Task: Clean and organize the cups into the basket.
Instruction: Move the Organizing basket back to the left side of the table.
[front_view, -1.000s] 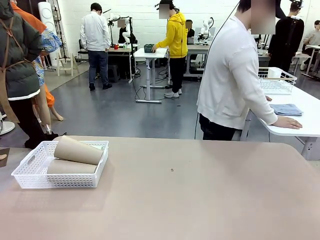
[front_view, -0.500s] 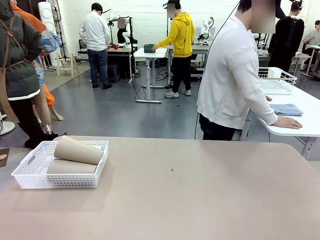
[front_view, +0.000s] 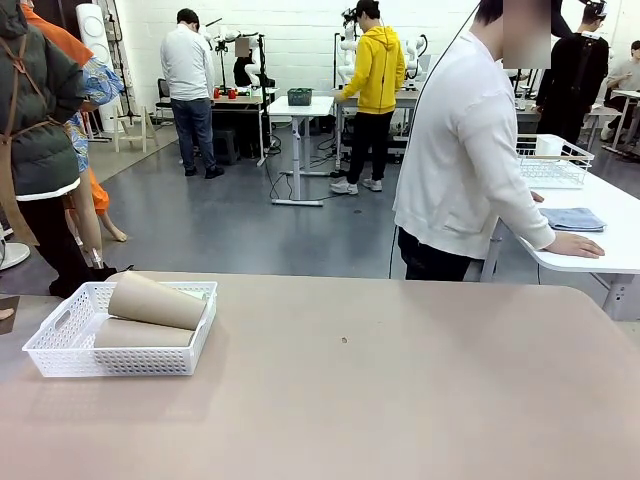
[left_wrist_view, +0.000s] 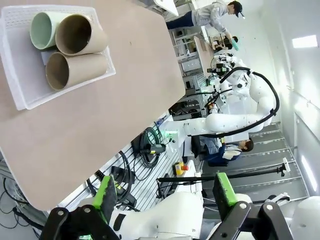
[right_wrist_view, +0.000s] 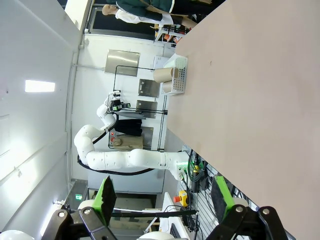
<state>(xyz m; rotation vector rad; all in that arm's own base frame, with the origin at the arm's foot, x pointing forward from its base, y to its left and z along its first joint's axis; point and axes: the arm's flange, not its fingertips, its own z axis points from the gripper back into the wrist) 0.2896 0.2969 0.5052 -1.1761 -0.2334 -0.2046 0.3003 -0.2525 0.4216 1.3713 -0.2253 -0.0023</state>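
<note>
White perforated plastic basket at the robot's left end of the tan matte surface, with the cups already lying inside it on their sides. In the front view, one tall tapered matte tan-brown cup rests tilted on top of a second tan-brown cup lying flat on the basket floor. The left wrist view looks into the open mouths: the upper tan-brown cup, the lower tan-brown cup, and a pale mint green cup just beside the upper one, all three within the basket's white rim. In the right wrist view the basket sits far off, with a cup mouth showing at its side.

The left claw hangs well apart from the basket, its green-padded fingers spread wide and holding nothing. The right claw is likewise spread wide and empty, well clear of the surface.

No cup is seen lying loose on the surface outside the basket. Judged from this arrangement, the collecting step appears complete or nearly so; what may remain is tidying the pile, since the cups lie stacked on their sides and not nested or upright.
</note>
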